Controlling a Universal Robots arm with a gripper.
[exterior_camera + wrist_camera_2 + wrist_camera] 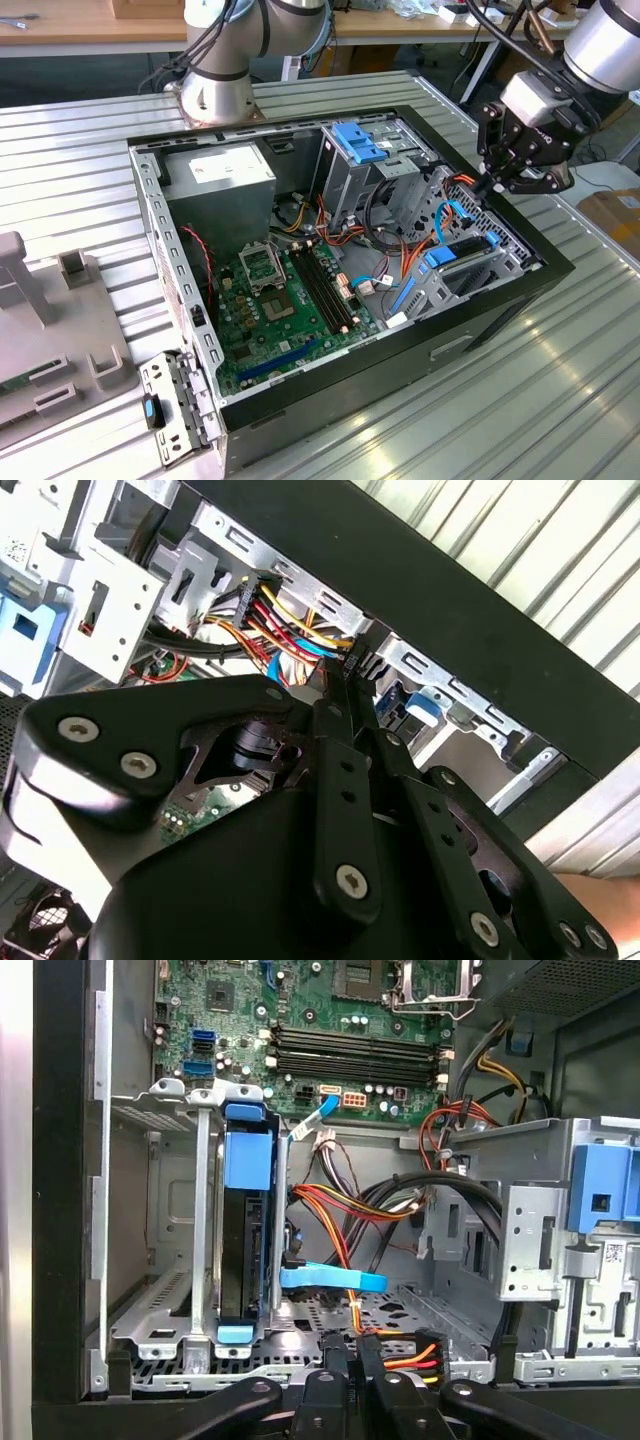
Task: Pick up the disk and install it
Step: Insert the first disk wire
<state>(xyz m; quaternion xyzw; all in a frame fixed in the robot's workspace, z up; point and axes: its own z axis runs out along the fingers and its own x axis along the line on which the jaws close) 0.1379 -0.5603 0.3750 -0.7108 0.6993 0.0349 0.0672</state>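
The disk [244,1245] stands on edge in a slot of the grey drive cage [165,1260] inside the open computer case. Its blue carrier frames it, with a blue tab at each end. In the exterior view the disk [452,252] sits low in the cage at the case's end toward the exterior view's right. My gripper [491,182] hovers above that end's rim with its fingers together and nothing between them. In both wrist views the gripper [352,1362] [341,672] is just over a black power plug [412,1356] with red, yellow and orange wires, apart from the disk.
A flat blue data cable [335,1280] crosses the bay beside the disk. The case also holds a grey power-supply box [222,172], a tall cage with a blue top [357,145] and the green motherboard [285,300]. A loose bracket [172,412] and a grey fixture [45,330] lie on the ribbed table.
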